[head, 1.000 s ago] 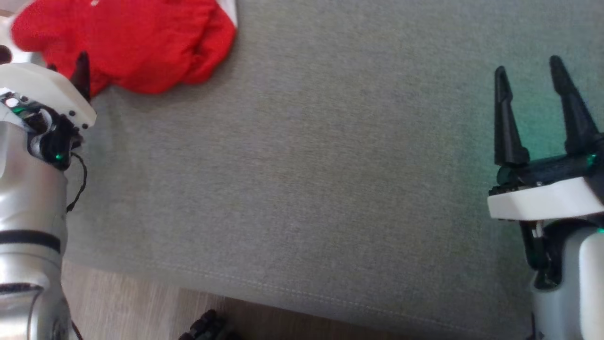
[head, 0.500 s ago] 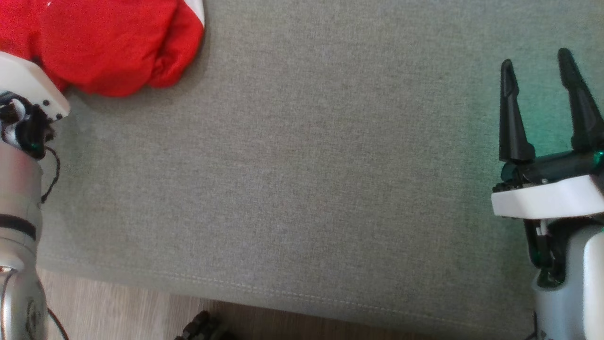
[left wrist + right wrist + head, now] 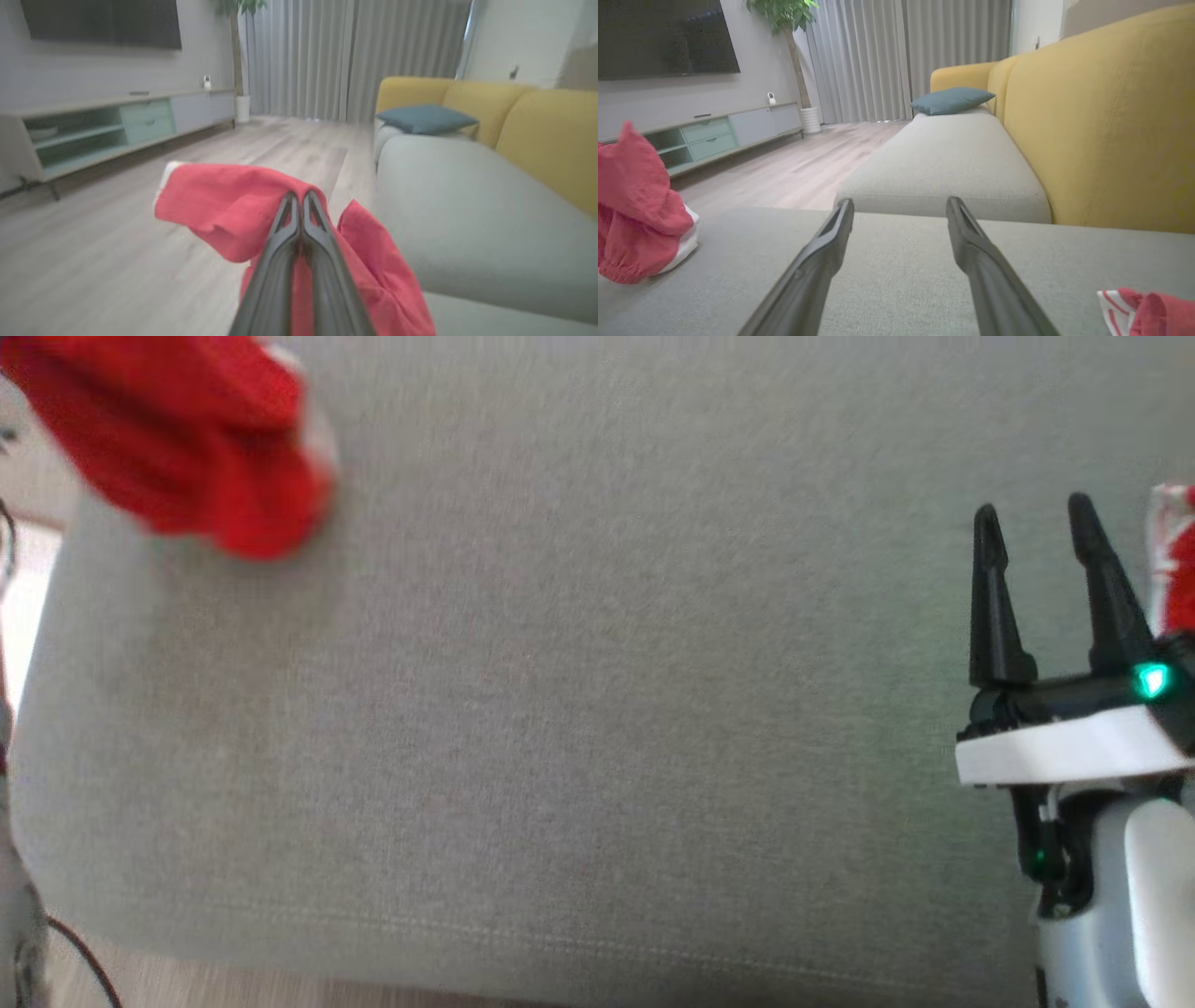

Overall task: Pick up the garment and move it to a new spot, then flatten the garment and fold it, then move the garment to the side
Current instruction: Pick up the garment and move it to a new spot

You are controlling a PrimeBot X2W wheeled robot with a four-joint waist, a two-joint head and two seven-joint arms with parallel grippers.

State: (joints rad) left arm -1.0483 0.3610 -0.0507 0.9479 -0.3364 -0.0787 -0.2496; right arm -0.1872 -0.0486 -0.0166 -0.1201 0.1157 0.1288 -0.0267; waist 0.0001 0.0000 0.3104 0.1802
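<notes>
1. The left pincer (image 3: 297,198) is closed tight on a fold of the red garment (image 3: 224,210), which bunches around its fingertips and drapes below them.
2. The garment sits at the far left end of the grey sofa seat (image 3: 597,709). In the right wrist view its lower folds (image 3: 635,210) seem to touch the cushion, though I cannot be sure.
3. The bare stretch of seat lies to the garment's right, between the two arms, so the carry likely runs that way. Crumpled as it is, the garment shows no clear long axis.
4. The left arm holds it with its fingers roughly level.
5. The right pincer (image 3: 1033,509) hovers wide and empty at the seat's right end, well apart from the garment and just beside a second red-and-white cloth (image 3: 1174,551).
</notes>
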